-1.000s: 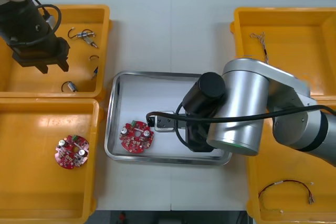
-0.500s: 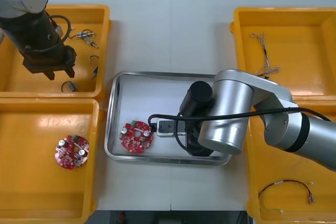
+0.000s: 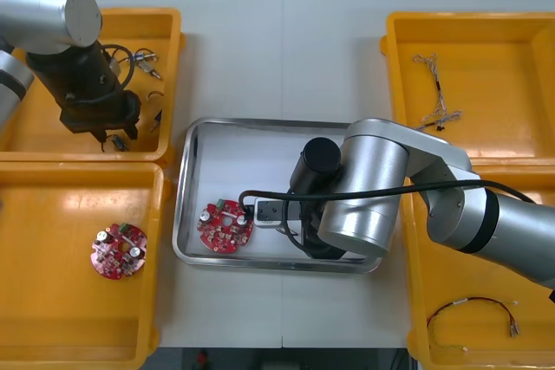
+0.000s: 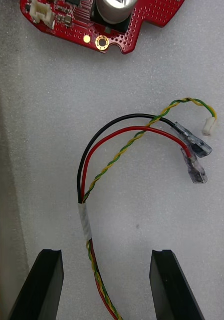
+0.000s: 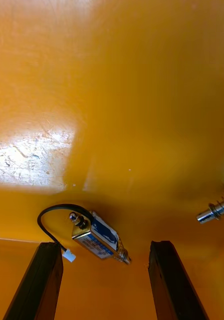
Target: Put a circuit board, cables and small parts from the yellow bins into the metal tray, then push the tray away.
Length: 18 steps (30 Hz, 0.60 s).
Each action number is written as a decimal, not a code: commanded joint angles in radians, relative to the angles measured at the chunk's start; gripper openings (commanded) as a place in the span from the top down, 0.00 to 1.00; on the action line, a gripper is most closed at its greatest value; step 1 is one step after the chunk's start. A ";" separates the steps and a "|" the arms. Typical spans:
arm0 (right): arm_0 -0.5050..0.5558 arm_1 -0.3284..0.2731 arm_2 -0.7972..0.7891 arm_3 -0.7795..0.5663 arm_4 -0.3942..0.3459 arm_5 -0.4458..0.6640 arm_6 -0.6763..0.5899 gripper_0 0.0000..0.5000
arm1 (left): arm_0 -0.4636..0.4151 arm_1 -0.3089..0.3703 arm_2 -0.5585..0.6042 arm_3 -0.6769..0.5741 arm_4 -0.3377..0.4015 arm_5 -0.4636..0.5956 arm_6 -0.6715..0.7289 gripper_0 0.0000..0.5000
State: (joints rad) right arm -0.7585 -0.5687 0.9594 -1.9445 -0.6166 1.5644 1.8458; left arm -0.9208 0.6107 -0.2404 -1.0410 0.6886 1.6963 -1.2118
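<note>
A cable (image 4: 99, 172) of red, black and twisted yellow-green wires lies on the white floor of the metal tray (image 3: 185, 181). My right gripper (image 4: 105, 286) stands open astride its taped end, and neither finger touches it. A round red circuit board (image 3: 225, 224) lies in the tray just beyond the cable's plugs, its edge (image 4: 106, 20) showing in the right wrist view. My left gripper (image 5: 105, 285) is open low over the back left yellow bin (image 3: 169, 41). A small metal part (image 5: 97, 238) with a black lead lies between its fingertips, not gripped.
A second red board (image 3: 119, 251) lies in the front left bin. Another small metal part (image 5: 216, 210) lies off to one side of the left fingers. A thin cable (image 3: 436, 93) is in the back right bin, a red one (image 3: 473, 308) in the front right bin.
My right gripper has opened and let the cable go onto the tray floor. My left arm has moved toward the tray side and front of its bin, over the small part.
</note>
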 commanded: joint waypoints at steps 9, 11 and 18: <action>0.004 0.032 -0.185 -0.056 -0.025 0.138 0.016 0.00 | -0.052 -0.019 -0.034 0.048 -0.012 -0.050 -0.103 0.00; 0.002 0.043 -0.231 -0.067 -0.031 0.198 0.015 0.00 | -0.052 -0.017 -0.034 0.048 -0.011 -0.050 -0.103 0.06; 0.002 0.050 -0.366 -0.119 -0.046 0.355 0.009 0.00 | -0.039 -0.017 -0.034 0.048 -0.007 -0.061 -0.100 1.00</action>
State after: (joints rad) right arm -0.7582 -0.5396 0.6690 -2.0067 -0.6487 1.8861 1.8457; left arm -0.9208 0.6073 -0.2606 -0.9886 0.6864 1.6442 -1.2118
